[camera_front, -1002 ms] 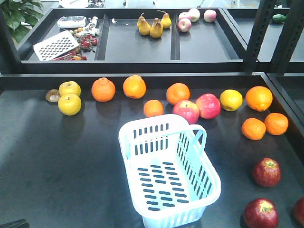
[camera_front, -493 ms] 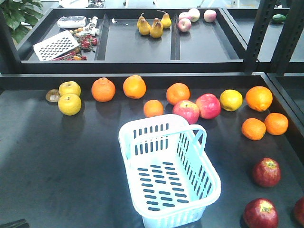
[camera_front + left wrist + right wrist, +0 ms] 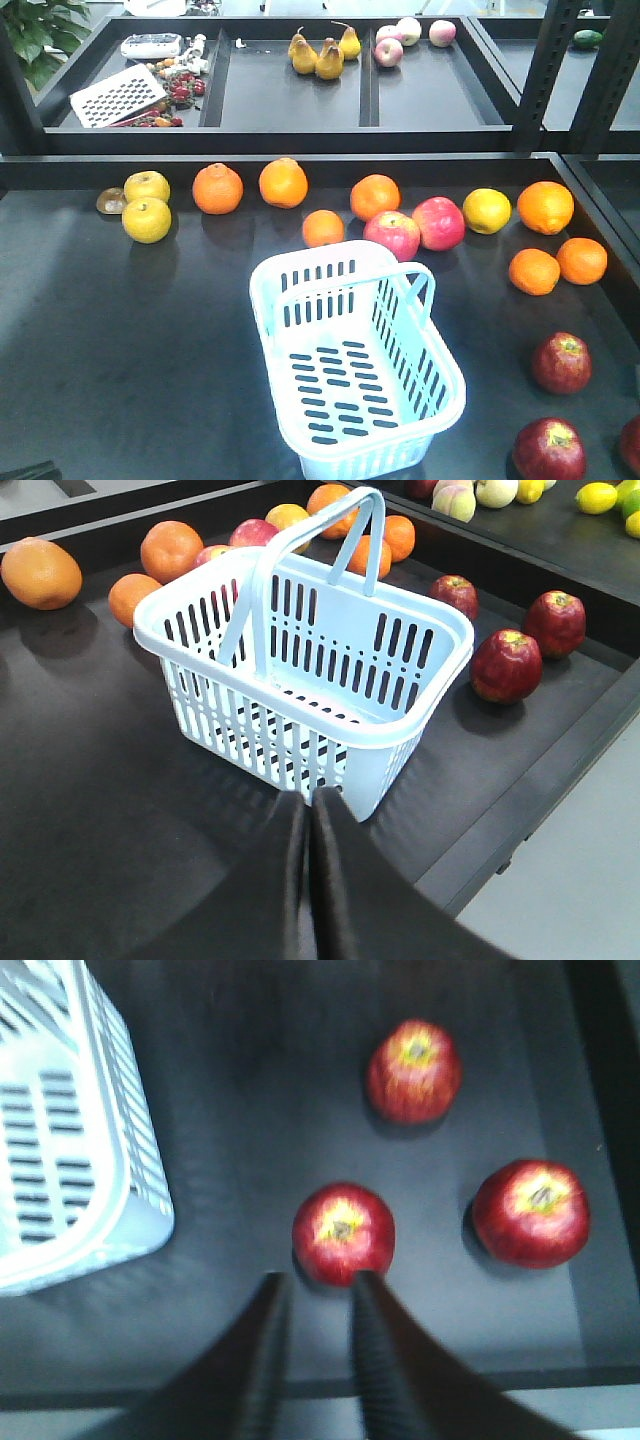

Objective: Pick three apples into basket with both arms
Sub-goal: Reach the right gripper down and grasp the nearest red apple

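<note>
Dark tabletop (image 3: 120,350) holds the pale basket (image 3: 395,765) just beyond the left gripper (image 3: 308,805), whose fingers are pressed together on nothing. To the basket's right, the right gripper (image 3: 318,1282), fingers slightly apart, hovers just short of the nearest apple (image 3: 343,1232) of three.

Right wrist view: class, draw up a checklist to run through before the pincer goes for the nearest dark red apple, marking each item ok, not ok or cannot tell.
1. Right pincer open and empty: ok.
2. Nearest apple lined up just ahead of its fingertips: ok.
3. Opening wide enough for that apple: cannot tell, the view is blurred.
4. Far apple and the apple nearest the rim stand apart from it: ok.
5. Basket holds no fruit and has room for all three: ok.
6. Left pincer ready to grasp: not ok, it is shut.
</note>
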Robot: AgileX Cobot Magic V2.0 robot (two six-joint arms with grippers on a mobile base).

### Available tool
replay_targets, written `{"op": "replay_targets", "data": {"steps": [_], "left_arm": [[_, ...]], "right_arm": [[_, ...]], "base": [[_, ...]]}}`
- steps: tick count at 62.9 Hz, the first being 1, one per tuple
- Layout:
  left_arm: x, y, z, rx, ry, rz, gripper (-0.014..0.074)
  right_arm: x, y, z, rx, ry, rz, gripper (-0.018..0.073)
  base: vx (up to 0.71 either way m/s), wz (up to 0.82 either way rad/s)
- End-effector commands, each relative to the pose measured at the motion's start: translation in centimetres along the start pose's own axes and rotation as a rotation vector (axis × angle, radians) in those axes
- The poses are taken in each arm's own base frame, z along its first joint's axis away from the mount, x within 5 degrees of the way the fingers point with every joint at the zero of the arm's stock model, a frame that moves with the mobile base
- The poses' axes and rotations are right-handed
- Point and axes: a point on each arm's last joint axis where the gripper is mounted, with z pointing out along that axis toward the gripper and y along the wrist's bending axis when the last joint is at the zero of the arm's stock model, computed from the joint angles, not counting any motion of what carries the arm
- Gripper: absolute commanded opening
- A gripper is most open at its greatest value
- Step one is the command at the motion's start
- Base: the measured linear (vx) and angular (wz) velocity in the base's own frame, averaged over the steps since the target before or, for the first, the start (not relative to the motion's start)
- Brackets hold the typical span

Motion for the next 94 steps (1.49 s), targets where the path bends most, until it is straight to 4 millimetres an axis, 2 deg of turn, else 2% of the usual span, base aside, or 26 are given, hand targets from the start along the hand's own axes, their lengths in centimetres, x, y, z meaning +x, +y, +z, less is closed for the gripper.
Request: {"op": "replay_targets", "data": {"steps": [1,4,5,9,13,19,35,64,81,94], "left_arm": [[-1.4,0.0,-0.3,-0.004,-0.089,-0.013,-0.0008],[-1.4,0.0,-0.3,-0.004,-0.089,-0.013,-0.0008],[-1.4,0.0,-0.3,-0.004,-0.089,-0.013,-0.0008],[-1.4,0.0,-0.3,-0.004,-0.089,-0.013,-0.0008],[-1.4,0.0,-0.3,-0.004,-0.089,-0.013,-0.0008],[-1.4,0.0,-0.3,-0.004,-0.089,-0.013,-0.0008],[-1.4,0.0,-0.3,-0.004,-0.089,-0.013,-0.0008],[-1.4,0.0,-0.3,-0.004,-0.089,-0.013,-0.0008],[-1.4,0.0,-0.3,-0.004,-0.089,-0.013,-0.0008],[-1.4,0.0,-0.3,-0.004,-0.089,-0.013,-0.0007]], "right_arm": [[-2.2,0.1,0.6,-0.004,-0.004,-0.044,0.041],[-2.8,0.1,1.5,-0.001,0.026,-0.048,0.0503],[-3.1,0.1,1.8,0.0,0.032,-0.05,0.056],[-3.7,0.1,2.9,0.004,0.072,-0.062,0.0667],[-3.9,0.1,3.8,0.004,0.095,-0.075,0.073],[-4.2,0.0,5.3,0.005,0.141,-0.077,0.0725],[-4.0,-0.2,11.2,0.009,0.334,-0.066,0.0673],[-2.4,-0.6,19.1,0.016,0.512,-0.06,0.0645],[-1.2,-0.8,22.3,0.019,0.565,-0.059,0.0632],[-0.8,-0.9,23.3,0.019,0.57,-0.059,0.0587]], "base": [[0.0,0.0],[0.0,0.0],[0.0,0.0],[0.0,0.0],[0.0,0.0],[0.0,0.0],[0.0,0.0],[0.0,0.0],[0.0,0.0],[0.0,0.0]]}}
